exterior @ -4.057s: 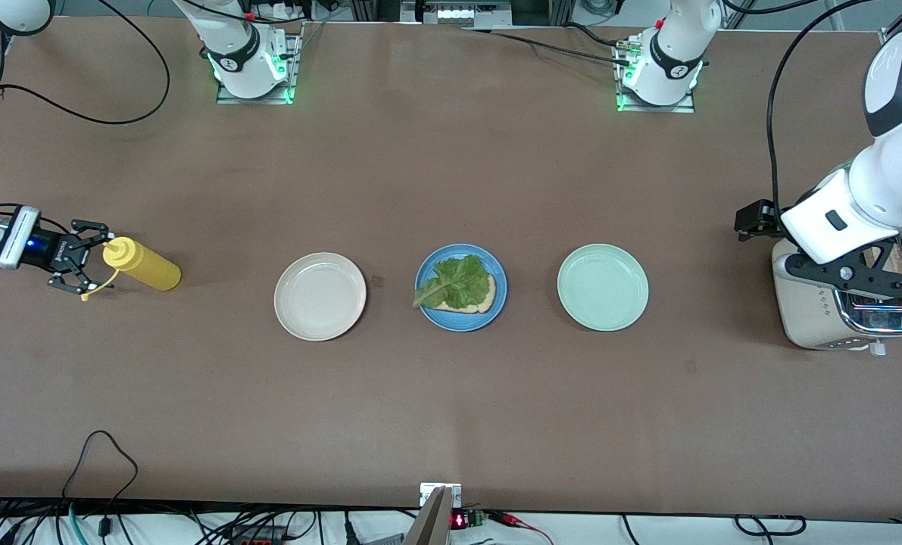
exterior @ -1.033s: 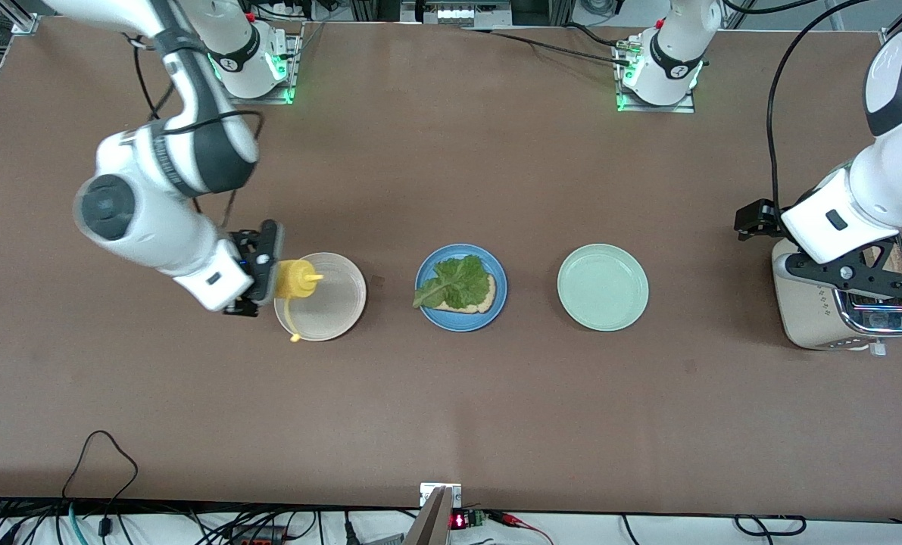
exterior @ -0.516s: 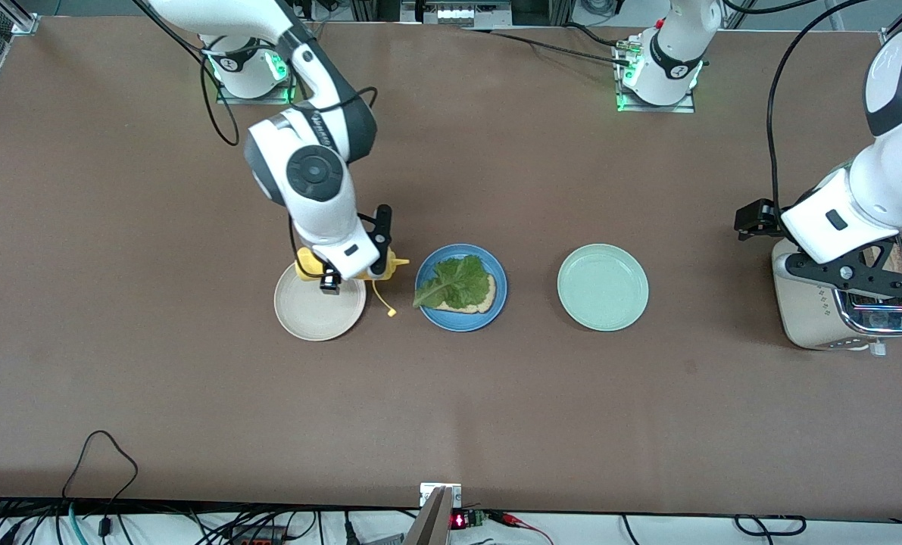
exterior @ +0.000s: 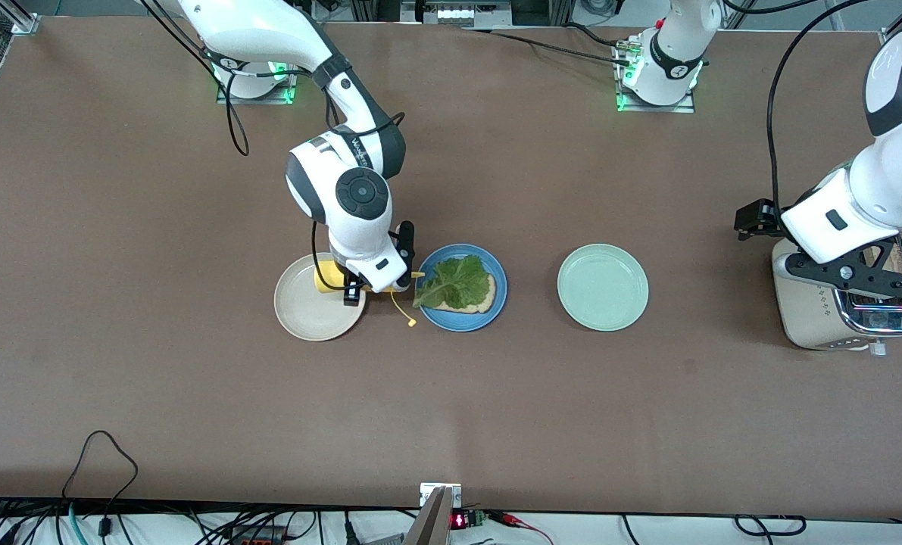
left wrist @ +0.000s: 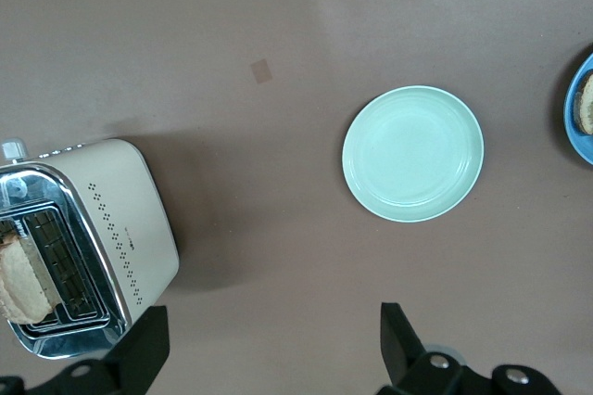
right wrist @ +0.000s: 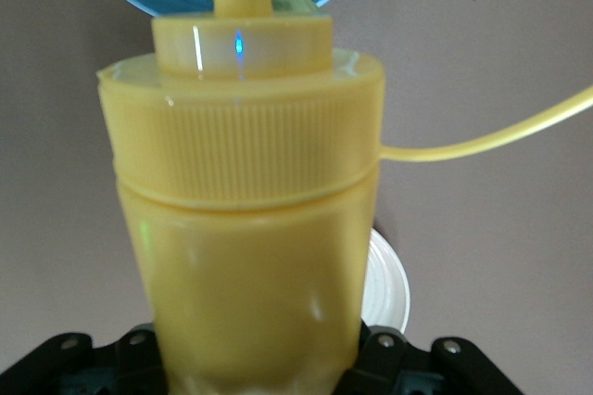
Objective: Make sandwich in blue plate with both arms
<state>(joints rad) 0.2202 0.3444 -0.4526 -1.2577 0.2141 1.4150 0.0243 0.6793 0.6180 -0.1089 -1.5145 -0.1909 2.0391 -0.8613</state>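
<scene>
Blue plate point(exterior: 496, 309), one of three plates.

No legible text, label or number on the toaster point(left wrist: 88, 242), bottle point(right wrist: 243, 228) or plates.

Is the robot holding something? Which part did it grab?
The right gripper holds a yellow squeeze bottle around its body, below the cap. The left gripper holds nothing.
</scene>
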